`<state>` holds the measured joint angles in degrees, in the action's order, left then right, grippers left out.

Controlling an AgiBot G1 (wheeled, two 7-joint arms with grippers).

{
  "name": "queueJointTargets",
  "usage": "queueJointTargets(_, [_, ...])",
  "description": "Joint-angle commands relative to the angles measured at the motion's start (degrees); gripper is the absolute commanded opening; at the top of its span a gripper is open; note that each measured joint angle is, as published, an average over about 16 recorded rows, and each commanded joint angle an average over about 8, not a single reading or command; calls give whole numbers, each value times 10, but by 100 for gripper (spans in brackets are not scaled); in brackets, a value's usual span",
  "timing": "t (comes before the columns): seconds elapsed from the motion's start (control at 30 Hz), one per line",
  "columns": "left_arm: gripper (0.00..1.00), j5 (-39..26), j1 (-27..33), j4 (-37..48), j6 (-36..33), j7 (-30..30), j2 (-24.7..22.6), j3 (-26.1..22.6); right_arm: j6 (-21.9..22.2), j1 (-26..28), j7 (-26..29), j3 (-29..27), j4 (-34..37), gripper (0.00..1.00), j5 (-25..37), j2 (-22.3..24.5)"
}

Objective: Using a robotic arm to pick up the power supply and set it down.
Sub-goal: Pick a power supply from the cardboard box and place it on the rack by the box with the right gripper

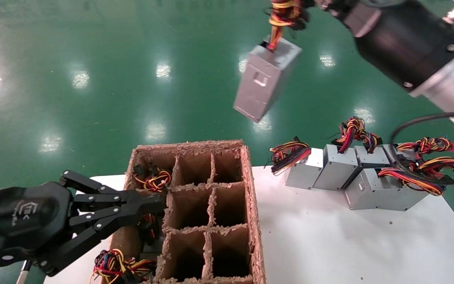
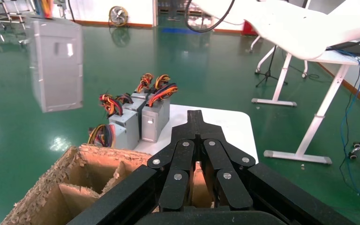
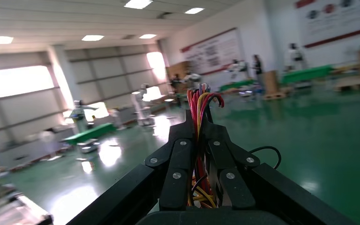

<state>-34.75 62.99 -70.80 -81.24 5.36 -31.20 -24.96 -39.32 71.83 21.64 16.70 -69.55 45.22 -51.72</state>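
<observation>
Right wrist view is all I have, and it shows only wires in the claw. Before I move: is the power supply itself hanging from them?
Observer: Yes. The head view shows the power supply hanging tilted in the air by its wire bundle from the right claw.
Operator: Where could it go down?
Observer: A divided cardboard box stands on the white table; its middle and right cells look empty.
Operator: Is the left claw in the way?
Observer: The left claw is shut and reaches over the box's left cells, which hold wires.
</observation>
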Motion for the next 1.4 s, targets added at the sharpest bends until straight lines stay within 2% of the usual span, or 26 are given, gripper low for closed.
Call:
queueJointTargets(0.03, [0, 0, 0, 0, 0, 0, 0, 0, 29, -16, 13, -4, -28, 0, 5, 19])
queueJointTargets(0.17, [0, 0, 0, 0, 0, 0, 0, 0, 66, -57, 42, -5, -66, 0, 13, 67])
queueJointTargets(0.33, [0, 0, 0, 0, 0, 0, 0, 0, 70, -91, 62, -11, -82, 0, 13, 117])
queueJointTargets(0.6, [0, 0, 0, 0, 0, 0, 0, 0, 40, -144, 69, -36, -85, 0, -11, 178])
queueJointTargets(0.8, [0, 0, 0, 0, 0, 0, 0, 0, -25, -196, 64, -63, -84, 0, -52, 218])
queueJointTargets(0.9, [0, 0, 0, 0, 0, 0, 0, 0, -55, -225, 56, -75, -83, 0, -70, 231])
queueJointTargets(1.03, [0, 0, 0, 0, 0, 0, 0, 0, -68, -268, 44, -89, -81, 0, -85, 241])
queueJointTargets(1.4, [0, 0, 0, 0, 0, 0, 0, 0, -37, -367, 12, -125, -80, 0, -112, 229])
